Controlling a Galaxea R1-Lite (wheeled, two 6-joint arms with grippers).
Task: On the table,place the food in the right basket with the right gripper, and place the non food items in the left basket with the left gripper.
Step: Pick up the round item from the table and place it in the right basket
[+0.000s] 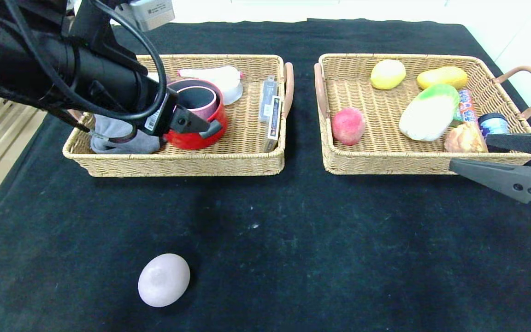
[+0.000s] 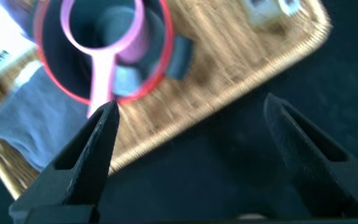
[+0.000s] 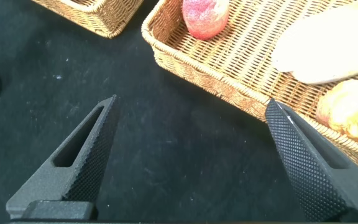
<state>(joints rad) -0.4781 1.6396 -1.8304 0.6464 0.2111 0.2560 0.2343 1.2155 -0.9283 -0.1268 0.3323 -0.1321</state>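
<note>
Nearest my head camera, the pale lilac-grey egg-shaped lump (image 1: 164,280) lies alone on the black worktop (image 1: 321,240), well apart from both baskets. My left arm reaches in from the upper left and slants down over the left basket (image 1: 182,161), with the left gripper (image 1: 205,125) hanging above its front half, just over the red pot (image 1: 201,136); its fingers (image 2: 92,149) stand wide apart and hold nothing. The small pink saucepan (image 1: 198,99) sits nested inside that pot, the grey cloth (image 1: 118,138) lies bunched beside it, and the dark blue-grey and white card box (image 1: 273,122) stands on edge against the basket's right wall. My right arm enters low from the right edge, and the right gripper (image 1: 470,152) hovers just in front of the right basket (image 1: 385,161) near its front right corner, fingers (image 3: 82,168) spread wide and empty. Inside that basket lie the napa cabbage (image 1: 429,113), the burger bun (image 1: 465,138), the red peach (image 1: 348,125) and 2 yellow fruits (image 1: 387,74). Only my left wrist camera shows the saucepan's pink handle pointing out over the pot's rim toward my fingers. Only my right wrist camera shows bare black cloth between my 2 open fingers, with the lump far off at the edge.
</note>
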